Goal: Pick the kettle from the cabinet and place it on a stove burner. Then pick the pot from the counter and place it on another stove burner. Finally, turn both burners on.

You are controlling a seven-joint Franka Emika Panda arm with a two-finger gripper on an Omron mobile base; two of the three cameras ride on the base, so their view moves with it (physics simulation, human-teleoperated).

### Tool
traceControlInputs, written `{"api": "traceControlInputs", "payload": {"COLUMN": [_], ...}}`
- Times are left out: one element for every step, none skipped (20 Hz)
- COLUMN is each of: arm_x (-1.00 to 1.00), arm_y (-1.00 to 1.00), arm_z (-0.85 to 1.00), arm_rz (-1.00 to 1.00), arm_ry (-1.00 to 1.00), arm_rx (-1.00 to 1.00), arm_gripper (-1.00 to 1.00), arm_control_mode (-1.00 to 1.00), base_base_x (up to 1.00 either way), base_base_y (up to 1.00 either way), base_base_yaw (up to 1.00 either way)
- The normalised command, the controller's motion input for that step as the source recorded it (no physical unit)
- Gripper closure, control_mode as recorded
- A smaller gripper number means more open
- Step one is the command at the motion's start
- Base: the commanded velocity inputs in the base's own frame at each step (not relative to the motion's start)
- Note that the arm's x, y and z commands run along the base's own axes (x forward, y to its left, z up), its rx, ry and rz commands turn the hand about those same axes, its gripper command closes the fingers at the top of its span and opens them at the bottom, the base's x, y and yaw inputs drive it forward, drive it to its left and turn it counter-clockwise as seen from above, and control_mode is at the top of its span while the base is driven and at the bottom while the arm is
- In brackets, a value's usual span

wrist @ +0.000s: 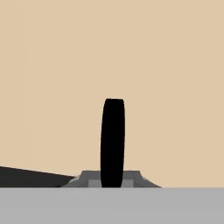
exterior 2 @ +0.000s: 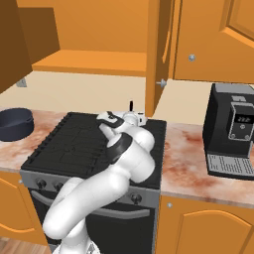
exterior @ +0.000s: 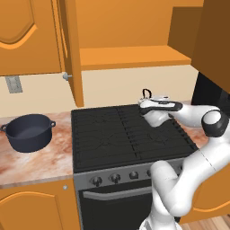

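A kitchen of orange wood and a cream wall: the cabinet (exterior: 130, 54) hangs open above the stove, its door (exterior: 72, 49) swung out toward 9 o'clock of the opening and its flat shelf bare. Below it the black cooktop (exterior: 112, 134) sits between two stretches of marbled reddish desk (exterior: 36, 157), with a row of round knobs (exterior: 115, 178) along the front of the range.

The pot (exterior: 28, 131) stands on the desk at 9 o'clock of the stove, well apart from the grates. On the desk at 3 o'clock of the stove, in the right base view, stands a black coffee machine (exterior 2: 233, 130).

The arm reaches over the back right burner. The kettle (exterior: 148, 99) is there, at about 1 o'clock of the cooktop, mostly hidden behind the white hand; its thin black arched handle rises above the hand. The fingers (wrist: 113, 181) are pressed together on that handle, which in the hand view stands as a dark upright bar against the cream wall. Whether the kettle's base touches the grate I cannot tell.
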Motion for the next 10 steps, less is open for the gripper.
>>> {"api": "traceControlInputs", "payload": {"arm_x": [0.08,0.08,0.11,0.11,0.11,0.11,0.12,0.12,0.13,0.11], "arm_y": [-0.17,-0.16,-0.17,-0.16,-0.16,-0.16,-0.16,-0.16,-0.16,-0.14], "arm_z": [-0.18,-0.14,-0.15,-0.16,-0.16,-0.15,-0.15,-0.16,-0.16,-0.16], "arm_rz": [0.00,0.00,0.00,0.00,0.00,0.00,0.00,0.00,0.00,0.00], "arm_ry": [0.00,0.00,0.00,0.00,0.00,0.00,0.00,0.00,0.00,0.00], "arm_rx": [0.00,0.00,0.00,0.00,0.00,0.00,0.00,0.00,0.00,0.00], "arm_gripper": [1.00,1.00,1.00,1.00,1.00,1.00,1.00,1.00,1.00,1.00], "arm_control_mode": [-1.00,-1.00,-1.00,-1.00,-1.00,-1.00,-1.00,-1.00,-1.00,-1.00], "base_base_x": [0.00,0.00,0.00,0.00,0.00,0.00,0.00,0.00,0.00,0.00], "base_base_y": [0.00,0.00,0.00,0.00,0.00,0.00,0.00,0.00,0.00,0.00], "base_base_yaw": [0.00,0.00,0.00,0.00,0.00,0.00,0.00,0.00,0.00,0.00]}}
